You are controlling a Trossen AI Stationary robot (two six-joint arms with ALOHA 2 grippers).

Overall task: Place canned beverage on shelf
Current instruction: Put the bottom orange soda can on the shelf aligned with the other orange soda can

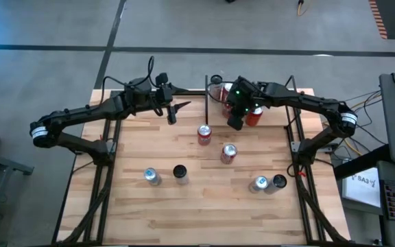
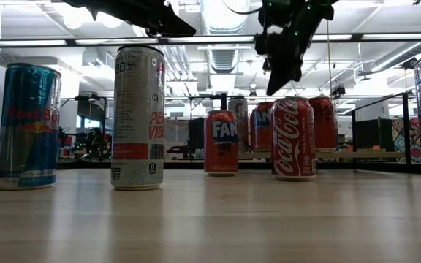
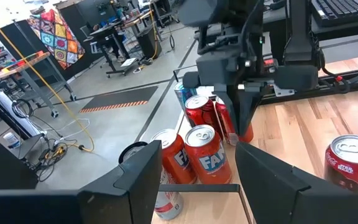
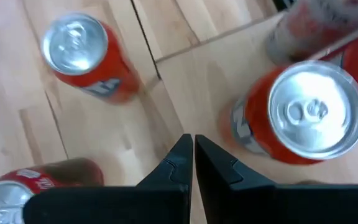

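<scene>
My right jaws (image 1: 234,124) hang pressed together and empty above the front edge of the shelf (image 1: 280,91), at the desk's (image 1: 204,206) far side. An orange Fanta can (image 4: 304,115) stands on the shelf board just beside them, among other red cans (image 3: 199,109). A second orange Fanta can (image 1: 204,134) and a Coca-Cola can (image 1: 228,153) stand on the desk nearby. My left jaws (image 1: 172,110) hover spread and empty, well apart to the left.
</scene>
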